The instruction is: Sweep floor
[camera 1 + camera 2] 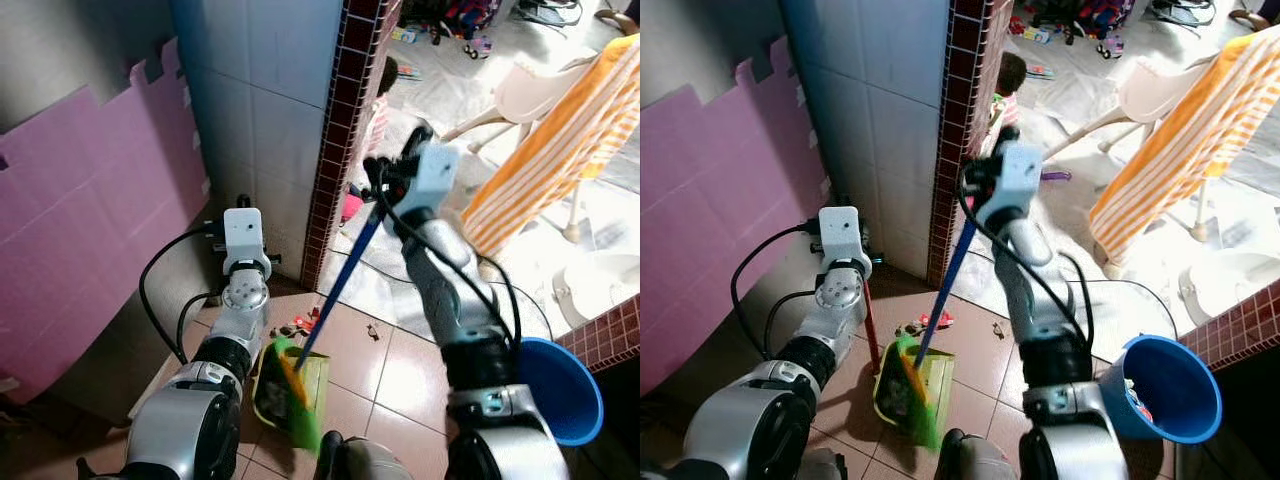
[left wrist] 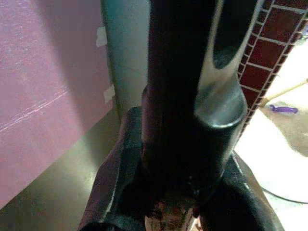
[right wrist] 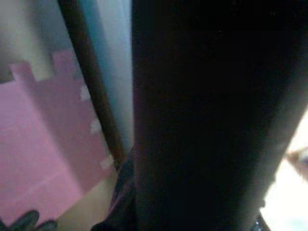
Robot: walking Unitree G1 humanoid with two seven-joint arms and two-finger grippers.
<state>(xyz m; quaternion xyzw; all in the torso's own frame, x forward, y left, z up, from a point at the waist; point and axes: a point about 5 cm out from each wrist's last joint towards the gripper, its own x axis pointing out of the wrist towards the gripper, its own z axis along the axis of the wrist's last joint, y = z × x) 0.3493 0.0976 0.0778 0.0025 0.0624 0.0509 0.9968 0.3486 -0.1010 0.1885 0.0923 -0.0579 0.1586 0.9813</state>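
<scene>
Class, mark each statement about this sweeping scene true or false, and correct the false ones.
1. The right gripper holds a blue broom handle. True.
2. The dustpan is red. False: it is green, with a red handle.
3. A blue bucket is beside the right arm. True.
4. The wall panel on the robot's left is yellow. False: it is pink.
5. An orange-striped cloth hangs over a chair. True.

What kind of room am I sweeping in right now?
Probably a lived-in family home, at a tiled corner opening onto a bright play area: pink foam mat against the wall, toys scattered on the floor, a white plastic chair.
</scene>
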